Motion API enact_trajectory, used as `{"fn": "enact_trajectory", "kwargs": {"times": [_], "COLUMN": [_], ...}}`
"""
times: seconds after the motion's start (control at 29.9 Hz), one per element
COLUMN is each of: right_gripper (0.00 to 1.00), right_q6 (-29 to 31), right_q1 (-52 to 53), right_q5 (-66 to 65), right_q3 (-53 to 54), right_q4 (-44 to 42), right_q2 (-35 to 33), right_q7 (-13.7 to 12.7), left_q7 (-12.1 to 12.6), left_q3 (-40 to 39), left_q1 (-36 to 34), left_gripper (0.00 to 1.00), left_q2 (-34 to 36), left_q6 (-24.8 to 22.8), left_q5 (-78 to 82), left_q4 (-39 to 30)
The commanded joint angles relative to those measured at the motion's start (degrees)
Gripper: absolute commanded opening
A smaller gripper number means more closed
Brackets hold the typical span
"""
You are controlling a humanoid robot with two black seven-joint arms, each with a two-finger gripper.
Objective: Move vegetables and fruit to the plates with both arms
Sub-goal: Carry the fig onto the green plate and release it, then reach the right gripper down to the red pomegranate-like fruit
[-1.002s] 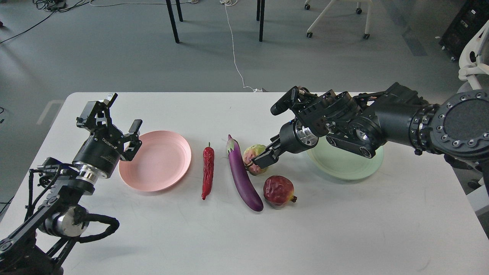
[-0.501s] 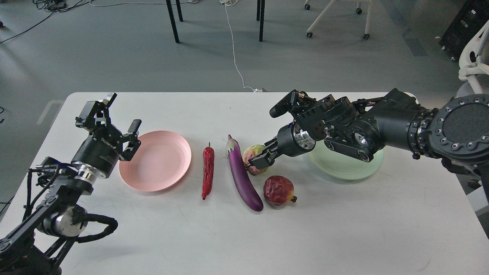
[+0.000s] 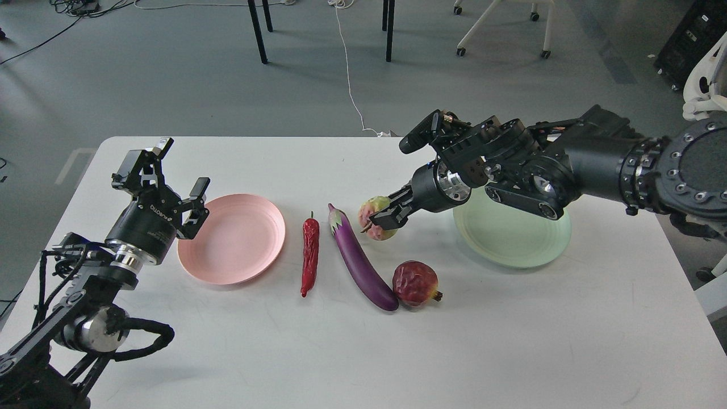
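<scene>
White table (image 3: 511, 341): right fingers (image 3: 392, 211) pinch yellow-green fruit (image 3: 372, 213); left fingers (image 3: 200, 187) spread.

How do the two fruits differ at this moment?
The yellow-green fruit sits in the right claw, which is shut on it; the dark red fruit lies free, touching the eggplant. The yellow-green fruit is pale with pink blush; the dark red fruit looks bumpy. Both are round, neither plated.
</scene>
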Motion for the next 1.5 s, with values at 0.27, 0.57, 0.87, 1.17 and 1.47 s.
{"fn": "enact_trajectory", "kwargs": {"times": [0.27,0.57,0.87,1.17,1.47], "right_gripper": [0.46,0.49,0.55,0.92,0.95], "right_q6": [0.04,-2.76,-7.95,-10.33,-9.72], "right_q1": [5.34,-2.30,-8.28,-11.71,-6.98], "right_q5": [-11.80,-12.52,-12.25,-11.73,-10.50], "right_q3": [-2.10,-2.73,-1.85,-1.23,2.10], "right_q4": [3.38,3.39,-2.85,-6.63,0.11], "right_q2": [-21.06,-27.40,-23.72,-21.43,-23.70], "right_q7": [0.00,0.00,0.00,0.00,0.00], "left_q7": [0.05,0.05,0.05,0.05,0.05], "left_q3": [0.35,0.52,0.52,0.52,0.52], "left_q1": [-0.43,-0.52,-0.61,-0.52,-0.52], "left_gripper": [0.98,0.98,0.98,0.98,0.98], "left_q2": [-0.62,-0.89,-0.71,-0.54,-0.62], "left_q6": [0.01,0.01,0.01,0.01,0.01], "left_q5": [0.14,0.23,0.23,0.23,0.23], "left_q4": [0.08,-0.01,-0.01,-0.09,-0.71]}}
